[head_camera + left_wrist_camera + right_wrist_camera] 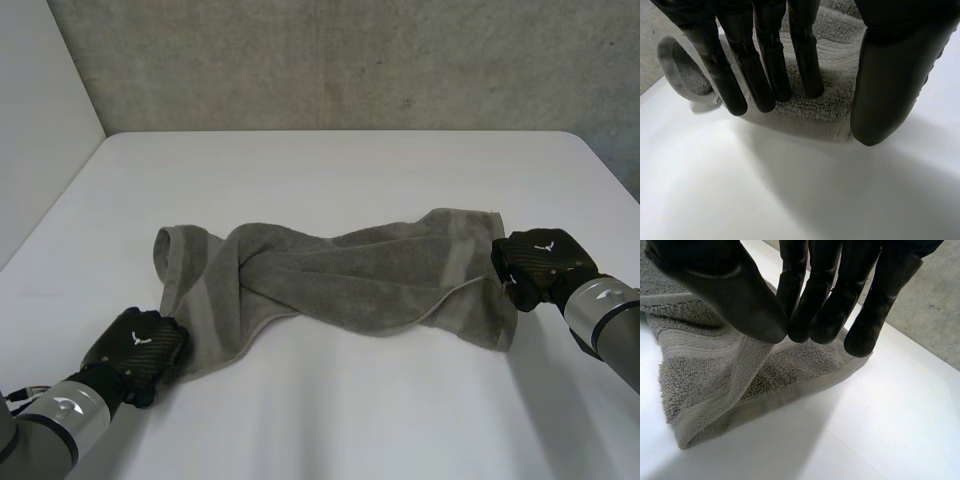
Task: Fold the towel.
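Note:
A grey-brown towel [330, 275] lies across the white table [350, 165], twisted in its middle. My left hand [135, 350] is at the towel's near left corner. In the left wrist view its fingers [765, 75] are straight over the towel's corner [825, 107], with the thumb [890, 80] held apart, so the hand is open. My right hand [540, 262] is at the towel's right end. There, in the right wrist view, the thumb [730, 295] and fingertips [830, 315] pinch a raised ridge of towel [705, 370] near its hemmed edge.
A grey wall [350, 60] stands behind the table's far edge. The towel's left end [172, 255] curls up into a loop. Bare tabletop lies in front of the towel [360, 410] and behind it.

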### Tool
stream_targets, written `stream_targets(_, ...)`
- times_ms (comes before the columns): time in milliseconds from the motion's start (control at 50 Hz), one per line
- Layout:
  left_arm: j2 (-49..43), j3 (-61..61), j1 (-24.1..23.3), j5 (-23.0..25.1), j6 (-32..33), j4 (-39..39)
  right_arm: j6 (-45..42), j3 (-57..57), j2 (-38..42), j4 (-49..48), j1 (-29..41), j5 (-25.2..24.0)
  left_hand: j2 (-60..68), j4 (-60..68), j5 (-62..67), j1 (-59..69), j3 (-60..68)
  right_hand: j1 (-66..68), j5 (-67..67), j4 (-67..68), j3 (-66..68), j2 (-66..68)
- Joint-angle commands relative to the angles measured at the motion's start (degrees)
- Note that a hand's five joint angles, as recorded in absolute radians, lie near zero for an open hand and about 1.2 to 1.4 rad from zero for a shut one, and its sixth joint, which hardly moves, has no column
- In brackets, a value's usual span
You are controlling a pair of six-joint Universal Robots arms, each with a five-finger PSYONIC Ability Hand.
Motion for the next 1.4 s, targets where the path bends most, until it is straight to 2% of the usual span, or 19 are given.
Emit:
stream_targets(20,-1.7,0.7,0.0,0.0,0.0,0.7,0.0,0.0,0.0,0.0,0.0,0.0,0.2,0.6,0.2,0.0,0.1,4.5,3.7,3.8,3.7,4.0)
stream_targets(240,-4.4,1.4,-0.1,-0.2,0.0,3.8,-0.1,0.1,0.0,0.0,0.0,0.0,1.0,1.4,1.0,0.8,1.0,4.5,3.7,3.8,3.7,4.0)
stream_targets(340,-5.2,1.6,-0.2,-0.3,-0.2,5.9,-0.7,0.1,0.1,0.0,0.0,0.0,10.1,10.5,10.1,9.9,10.0,4.5,3.7,3.8,3.7,4.0)
stream_targets(540,-6.8,2.2,-0.5,-0.5,-0.3,7.0,-0.8,0.4,0.1,0.0,0.2,0.0,13.3,13.7,13.3,13.1,13.3,4.5,3.7,3.8,3.7,4.0)
stream_targets(580,-6.9,2.3,-0.6,-0.5,-0.3,7.0,-0.8,0.4,0.1,0.0,0.2,0.0,17.5,17.9,17.5,17.3,17.5,4.5,3.7,3.8,3.7,4.0)
stream_targets(620,-6.9,2.3,-0.8,-0.6,-0.3,7.1,-0.8,0.4,0.1,0.0,0.2,0.0,29.2,29.6,29.2,29.0,29.2,4.5,3.7,3.8,3.7,4.0)
stream_targets(640,-6.9,2.3,-0.8,-0.6,-0.3,7.1,-0.8,0.4,0.1,0.0,0.2,0.0,29.3,29.7,29.3,29.1,29.2,4.5,3.7,3.8,3.7,4.0)
stream_targets(660,-6.9,2.3,-0.8,-0.6,-0.4,7.3,-0.8,0.4,0.1,0.0,0.2,0.0,37.4,37.8,37.4,37.2,37.4,4.5,3.7,3.8,3.7,4.0)
stream_targets(1120,-2.2,2.5,-0.7,-0.6,-0.9,7.5,-1.8,0.7,-0.1,0.0,0.3,0.1,37.5,37.9,37.5,37.3,37.5,4.5,3.7,3.8,3.7,4.0)
stream_targets(1400,0.3,5.9,-0.7,-0.9,-5.9,6.7,-1.6,-0.4,-1.1,0.6,0.0,0.2,37.5,37.9,37.5,37.3,37.5,4.5,3.7,3.8,3.7,4.0)
